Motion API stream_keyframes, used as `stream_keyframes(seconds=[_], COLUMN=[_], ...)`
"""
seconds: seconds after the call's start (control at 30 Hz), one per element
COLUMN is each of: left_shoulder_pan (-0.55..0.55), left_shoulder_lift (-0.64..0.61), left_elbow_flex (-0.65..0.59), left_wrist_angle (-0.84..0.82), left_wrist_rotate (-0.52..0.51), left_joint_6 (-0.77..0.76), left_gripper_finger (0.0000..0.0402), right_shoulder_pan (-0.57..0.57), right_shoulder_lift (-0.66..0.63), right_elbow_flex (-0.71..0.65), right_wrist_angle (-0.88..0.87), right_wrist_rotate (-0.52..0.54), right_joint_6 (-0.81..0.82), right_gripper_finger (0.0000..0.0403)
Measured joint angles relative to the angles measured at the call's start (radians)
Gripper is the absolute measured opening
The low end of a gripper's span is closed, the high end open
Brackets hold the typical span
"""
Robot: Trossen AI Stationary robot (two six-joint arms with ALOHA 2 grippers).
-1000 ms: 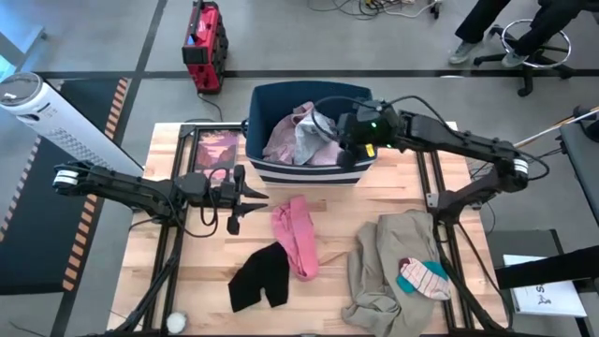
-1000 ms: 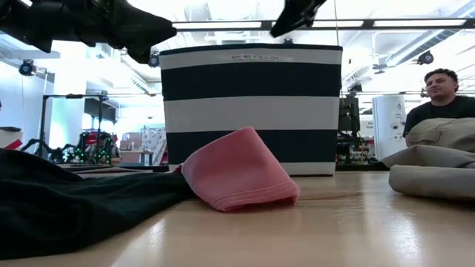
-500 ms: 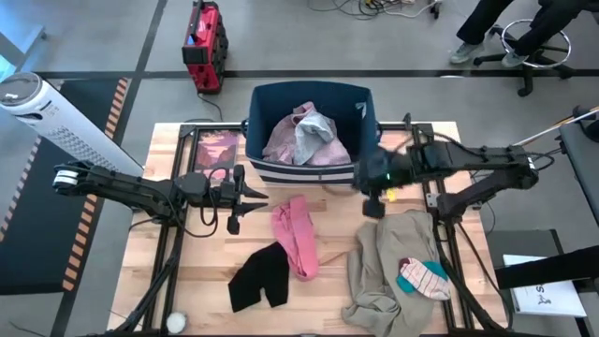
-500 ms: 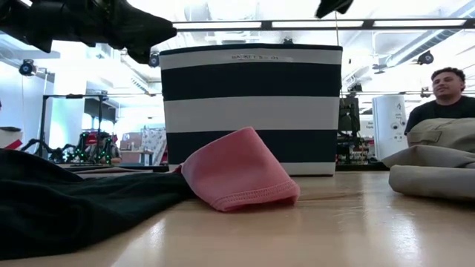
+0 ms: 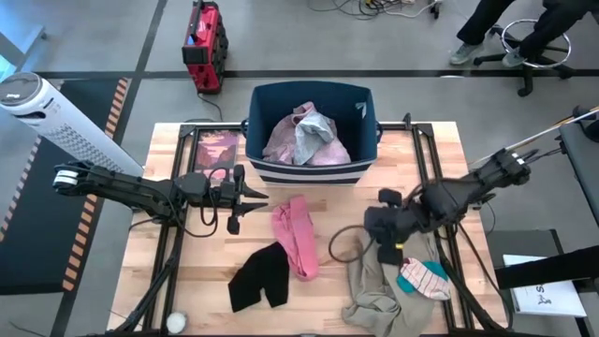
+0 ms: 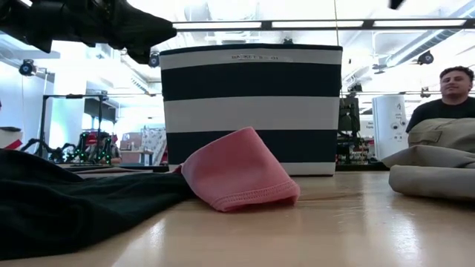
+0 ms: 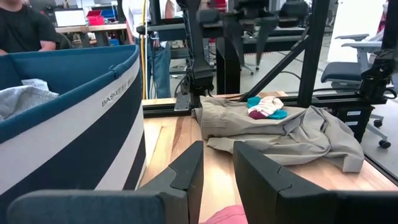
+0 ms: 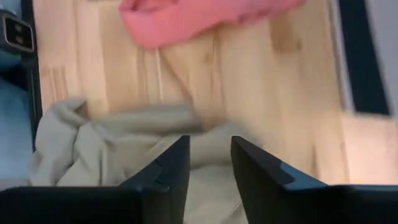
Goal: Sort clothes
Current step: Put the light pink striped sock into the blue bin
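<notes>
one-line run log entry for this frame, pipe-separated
phase: reach | right pincer: open, over khaki-beige garment | left pincer: open, idle beside pink piece | navy bin: holds clothes

High view evenly lit, soft shadows. Low view backlit: ceiling strips [image 6: 223, 24] glare at 12 o'clock, foreground black garment [image 6: 67, 208] dark. Right wrist view motion-blurred throughout.

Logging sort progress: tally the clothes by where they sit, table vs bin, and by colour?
On table, pink piece: 1
On table, black piece: 1
On table, khaki-beige garment: 1
On table, striped teal-white sock: 1
In navy bin, pale pink shirt: 1
In bin, light blue-grey piece: 1
Total: 6
</notes>
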Motion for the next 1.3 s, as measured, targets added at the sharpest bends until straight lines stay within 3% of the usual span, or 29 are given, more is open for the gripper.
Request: stream_keyframes(seconds=[0.2,0.47,0.7,1.3], left_shoulder_pan=[0.000,0.000,0.000,0.000], left_shoulder_lift=[0.000,0.000,0.000,0.000], left_elbow_flex=[0.000,0.000,0.000,0.000], left_wrist_angle=[-0.014,-0.022,-0.022,-0.025], left_wrist_rotate=[0.000,0.000,0.000,-0.001], left_joint_6=[0.002,0.002,0.002,-0.002], left_gripper_finger=[0.0074,0.0074,0.0074,0.0074], right_shoulder_pan=[0.075,0.101,0.103,0.103], right_shoulder_lift=[0.025,0.025,0.011,0.000], right_elbow_flex=[-0.065,-0.264,-0.457,-0.622], right_wrist_angle=[-0.033,-0.025,0.150,0.324], right_wrist_rotate=[-0.089,-0.261,-0.398,-0.498], right_joint_6=[0.175,0.333,0.389,0.441], right_gripper_finger=[0.0149,0.0180,0.0181,0.0203])
